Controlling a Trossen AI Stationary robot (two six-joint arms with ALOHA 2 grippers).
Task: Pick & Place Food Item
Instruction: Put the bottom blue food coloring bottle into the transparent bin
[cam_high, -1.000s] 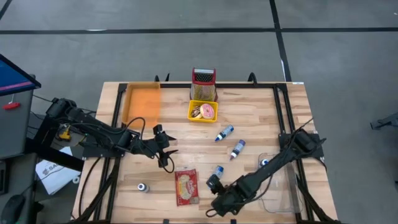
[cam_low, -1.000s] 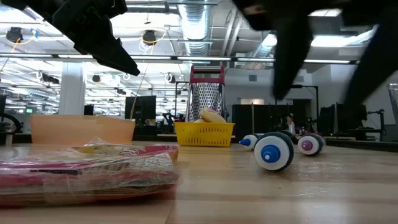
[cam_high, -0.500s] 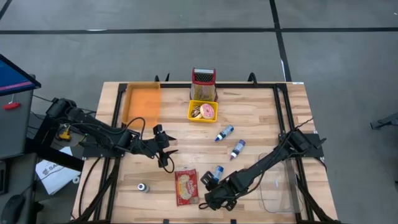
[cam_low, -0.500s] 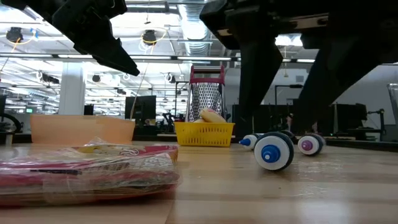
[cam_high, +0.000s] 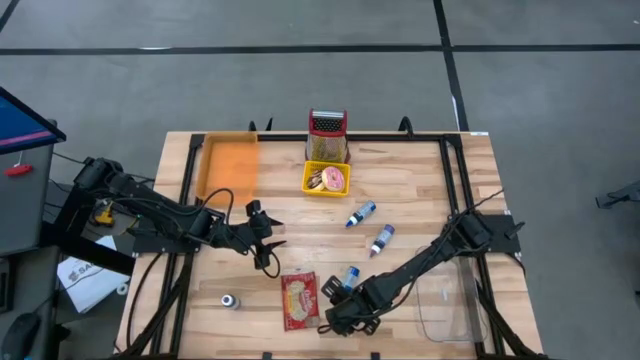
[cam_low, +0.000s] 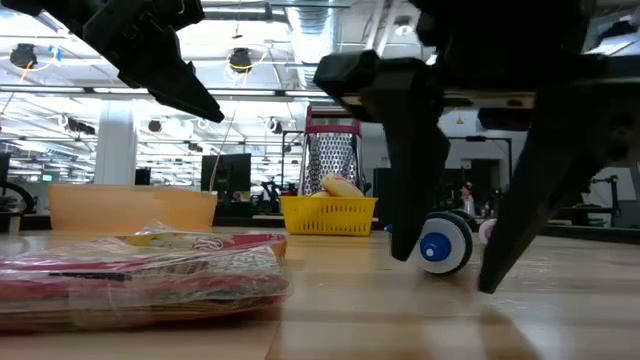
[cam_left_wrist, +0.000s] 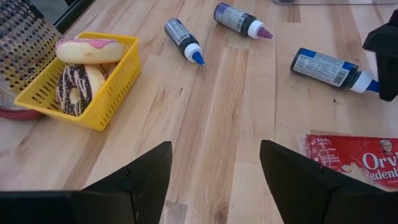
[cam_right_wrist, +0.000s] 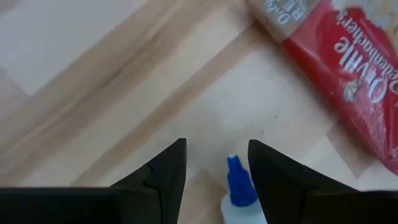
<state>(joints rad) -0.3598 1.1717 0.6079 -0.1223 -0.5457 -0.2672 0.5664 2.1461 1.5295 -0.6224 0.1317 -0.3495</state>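
A red popcorn packet (cam_high: 298, 300) lies flat near the table's front edge and also shows in the right wrist view (cam_right_wrist: 348, 62). A yellow basket (cam_high: 326, 179) at the far middle holds doughnuts (cam_left_wrist: 87, 50). My right gripper (cam_high: 328, 314) is open, pointing steeply down just right of the packet, its fingertips low over the wood (cam_low: 445, 272). A blue-capped bottle (cam_right_wrist: 237, 183) lies on its side behind the fingertips, its tip showing between the two fingers; they are not touching it. My left gripper (cam_high: 272, 243) waits open, raised over the table's left middle.
Two more small bottles (cam_high: 361, 213) (cam_high: 382, 240) lie on the wood right of centre. A metal grater (cam_high: 327, 135) stands behind the basket. An orange tray (cam_high: 228, 165) sits at the far left, a clear container (cam_high: 450, 305) at the near right, and a small upright bottle at the near left.
My right gripper has moved toward the table's left edge and gone down, coming close beside the popcorn packet's right edge with its fingertips now just above the wood. No object has moved.
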